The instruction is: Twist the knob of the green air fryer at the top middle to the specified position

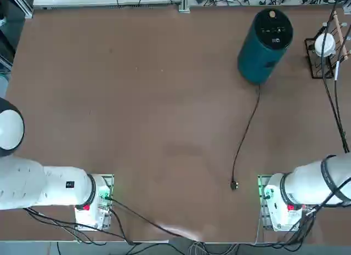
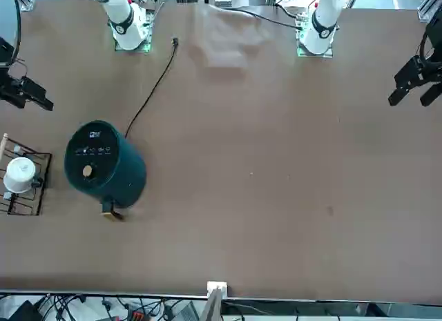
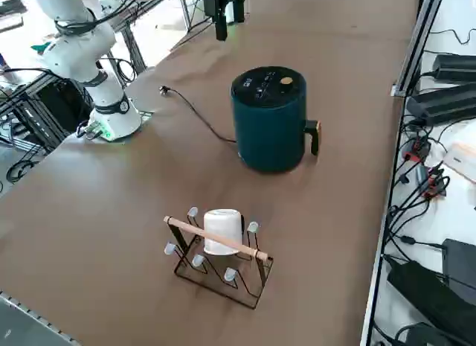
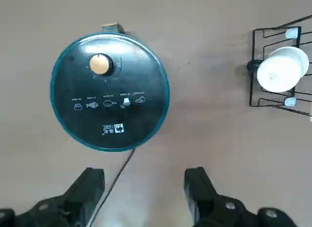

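The green air fryer [image 1: 258, 57] stands upright at the far right-middle of the brown table, its black top panel [image 4: 109, 107] facing up. The tan-yellow knob [image 4: 99, 64] sits near the panel's rim, on the side where the dark handle [image 3: 314, 136] sticks out; the knob also shows in the top view [image 1: 272, 15], front view [image 2: 88, 171] and side view [image 3: 286, 81]. My right gripper [image 4: 145, 175] hangs open high above the table, apart from the fryer and holding nothing. In the front view the gripper [image 2: 34, 96] is at the left edge.
A thin black power cord [image 1: 247, 129] runs from the fryer toward the right arm's base and ends in a loose plug [image 1: 234, 185]. A wire rack holding a white cup [image 3: 219, 234] stands beside the fryer near the table's right edge. Cables lie beyond the far edge.
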